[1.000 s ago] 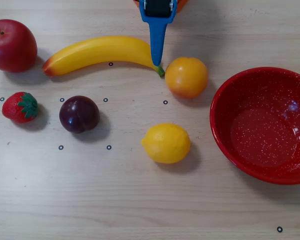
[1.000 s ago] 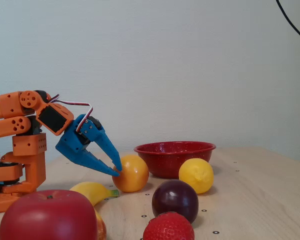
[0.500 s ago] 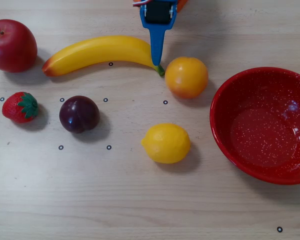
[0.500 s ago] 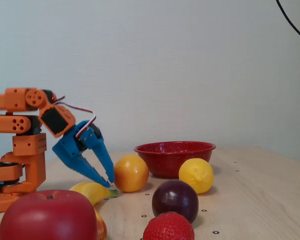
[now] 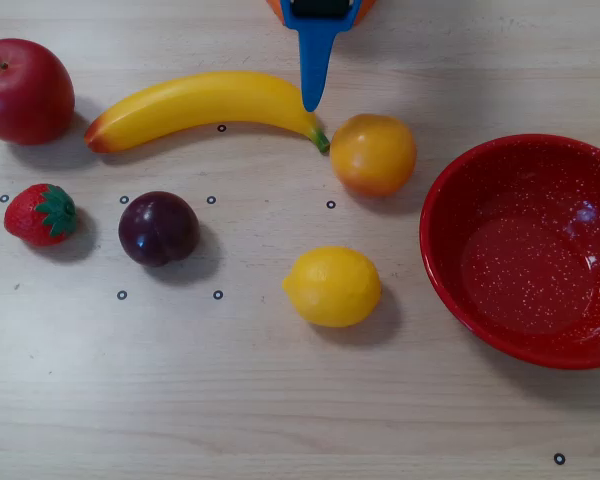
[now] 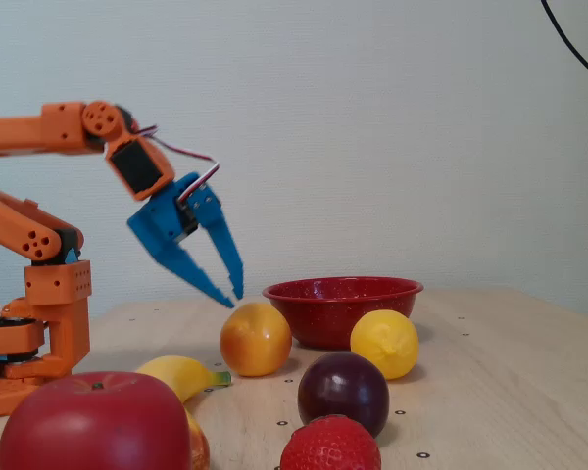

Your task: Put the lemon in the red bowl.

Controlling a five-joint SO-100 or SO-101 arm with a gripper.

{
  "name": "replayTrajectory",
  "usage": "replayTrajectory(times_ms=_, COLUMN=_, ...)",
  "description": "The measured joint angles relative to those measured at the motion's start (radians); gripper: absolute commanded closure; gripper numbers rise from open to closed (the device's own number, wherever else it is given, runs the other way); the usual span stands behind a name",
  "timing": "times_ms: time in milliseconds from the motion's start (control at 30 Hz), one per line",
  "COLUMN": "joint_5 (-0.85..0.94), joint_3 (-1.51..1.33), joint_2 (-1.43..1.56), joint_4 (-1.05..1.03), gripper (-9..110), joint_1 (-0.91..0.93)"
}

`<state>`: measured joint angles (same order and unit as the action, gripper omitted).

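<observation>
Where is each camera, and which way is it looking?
Overhead view: sits above the table, looking straight down at the fruit and bowl; only the blue gripper pokes in from the top edge.
Fixed view: sits low at table height, looking sideways across the fruit toward the wall; the orange arm and gripper show at the left, raised above the orange.
Both show the lemon, bowl, orange, banana, plum, strawberry and apple.
</observation>
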<state>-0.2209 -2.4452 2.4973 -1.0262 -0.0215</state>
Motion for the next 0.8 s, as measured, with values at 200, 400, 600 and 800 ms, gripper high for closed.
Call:
replayTrajectory(times_ms=200, joint_5=-0.006, joint_3=0.230, joint_2=-0.219, joint_4=-0.130, gripper=101, joint_1=0.000)
replayTrajectory(times_ms=400, joint_5=-0.006, joint_3=0.408, joint_2=-0.370, joint_4=-0.209, gripper=98, joint_1=0.000)
replayTrajectory(times_ms=600, joint_5=-0.006, joint_3=0.575, joint_2=-0.529, joint_4=-0.270, gripper=91, joint_1=0.000)
replayTrajectory(times_ms=800, joint_5=-0.006, joint_3=0.724, joint_2=-0.698, joint_4=-0.311, gripper=70, joint_1=0.000)
